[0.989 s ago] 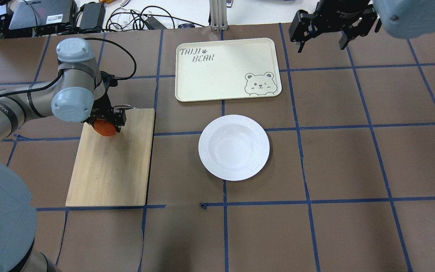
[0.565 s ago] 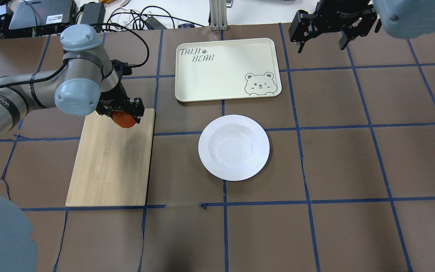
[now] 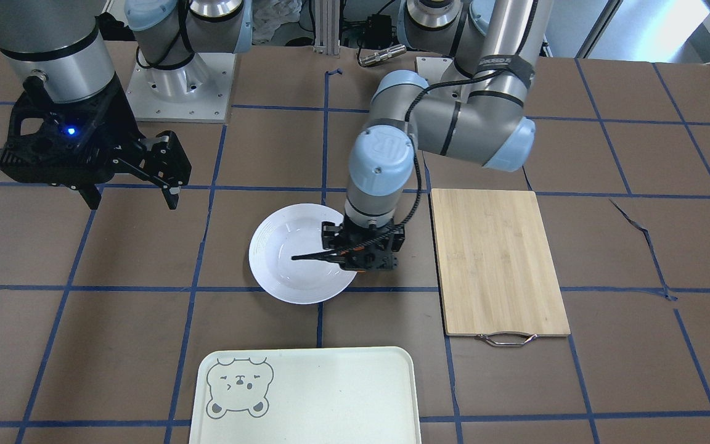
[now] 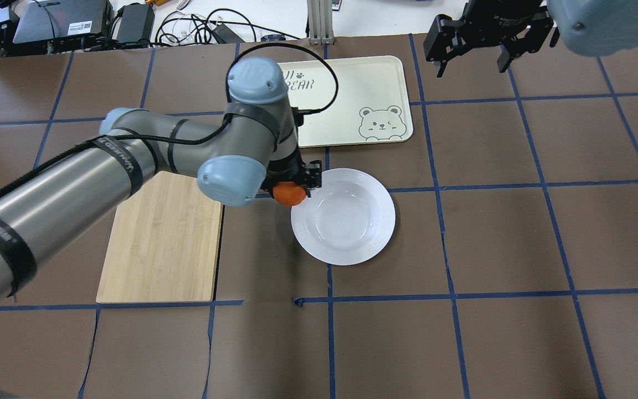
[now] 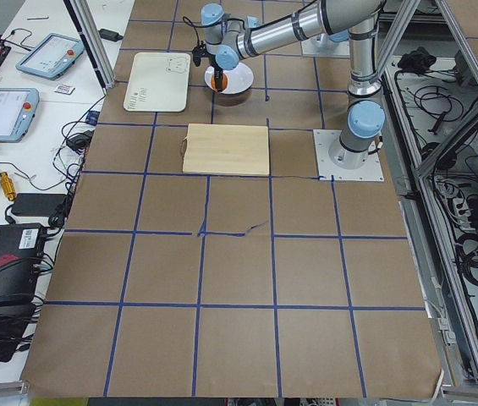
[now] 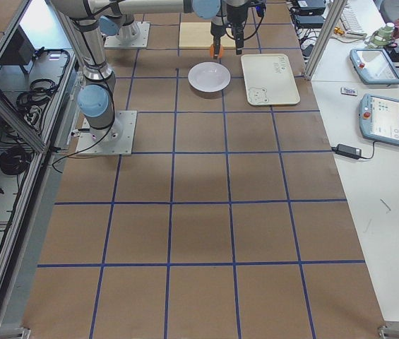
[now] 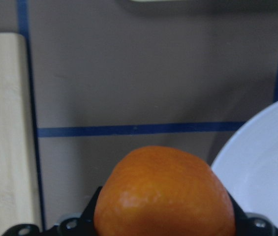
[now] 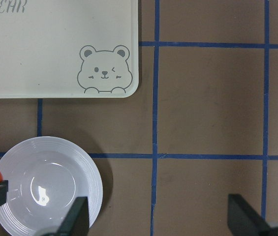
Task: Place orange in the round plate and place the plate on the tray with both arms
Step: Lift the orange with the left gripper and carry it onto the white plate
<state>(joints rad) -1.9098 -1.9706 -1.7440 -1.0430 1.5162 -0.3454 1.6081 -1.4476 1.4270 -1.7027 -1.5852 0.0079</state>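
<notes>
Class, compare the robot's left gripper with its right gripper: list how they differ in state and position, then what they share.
The left gripper is shut on the orange; the right gripper is open and empty. The left gripper hangs over the rim of the round plate; the right gripper is beside a corner of the tray, away from that plate. Both are black with two fingers.

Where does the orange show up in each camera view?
Overhead: orange centre, over round plate rim.
Front-facing: mostly hidden under left gripper.
Exterior left: near top, left of centre.
Exterior right: top centre.
Left wrist: bottom centre, large.
Right wrist: left edge, low.
Landmark: the plate's edge beside it.
</notes>
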